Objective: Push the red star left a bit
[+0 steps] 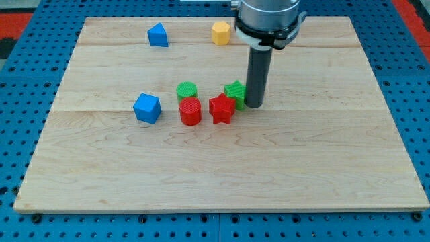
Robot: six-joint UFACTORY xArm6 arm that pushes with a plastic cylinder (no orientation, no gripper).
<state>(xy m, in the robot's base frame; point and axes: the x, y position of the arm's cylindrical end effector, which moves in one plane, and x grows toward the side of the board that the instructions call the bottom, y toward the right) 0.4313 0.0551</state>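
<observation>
The red star point(222, 109) lies near the middle of the wooden board point(222, 168). A green star point(234, 92) touches it at its upper right. A red cylinder point(190, 111) stands just to its left, with a green cylinder point(187, 90) behind that. My tip point(255, 105) rests on the board just right of the green star and up-right of the red star, close to both.
A blue cube point(147, 108) sits left of the red cylinder. A blue block point(158, 35) and a yellow block point(221, 32) sit near the view's top edge of the board. Blue pegboard point(20, 81) surrounds the board.
</observation>
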